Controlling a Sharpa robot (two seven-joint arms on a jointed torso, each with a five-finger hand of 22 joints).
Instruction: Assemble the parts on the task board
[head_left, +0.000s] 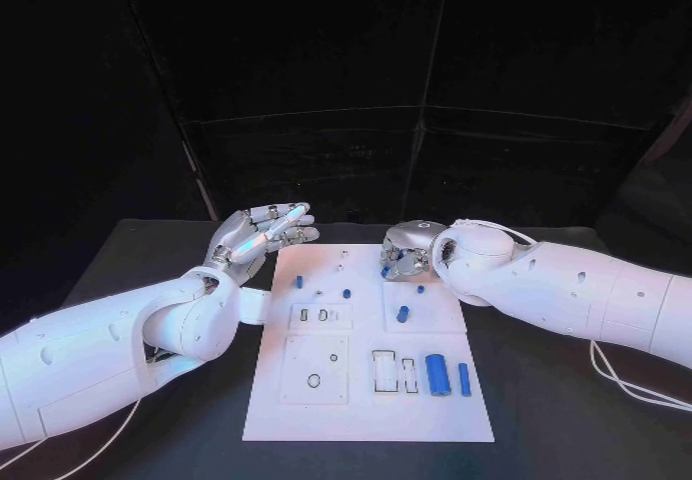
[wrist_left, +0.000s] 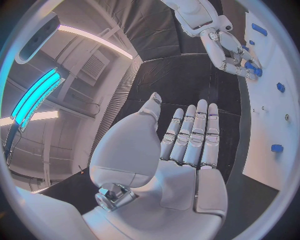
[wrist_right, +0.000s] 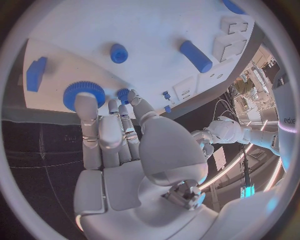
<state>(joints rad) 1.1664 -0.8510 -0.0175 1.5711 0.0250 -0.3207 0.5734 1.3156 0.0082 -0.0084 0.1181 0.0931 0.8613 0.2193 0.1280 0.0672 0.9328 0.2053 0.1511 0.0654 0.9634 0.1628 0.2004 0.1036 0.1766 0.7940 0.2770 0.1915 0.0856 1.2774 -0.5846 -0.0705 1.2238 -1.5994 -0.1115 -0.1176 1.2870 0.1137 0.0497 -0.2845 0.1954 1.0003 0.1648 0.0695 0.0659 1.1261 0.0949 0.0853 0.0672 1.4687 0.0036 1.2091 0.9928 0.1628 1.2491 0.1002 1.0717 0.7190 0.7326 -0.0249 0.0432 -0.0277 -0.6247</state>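
Head view: white task board (head_left: 368, 400), blue parts (head_left: 436, 378)

Right hand's fingers (head_left: 400, 262): in the head view, tucked under the hand's own back and wrist at the task board's (head_left: 368, 420) far end, their grip unreadable.
Small gear (wrist_right: 124, 95): partly masked by fingertips in the right wrist view.
Far-left blue pegs (head_left: 299, 282): too small to identify.
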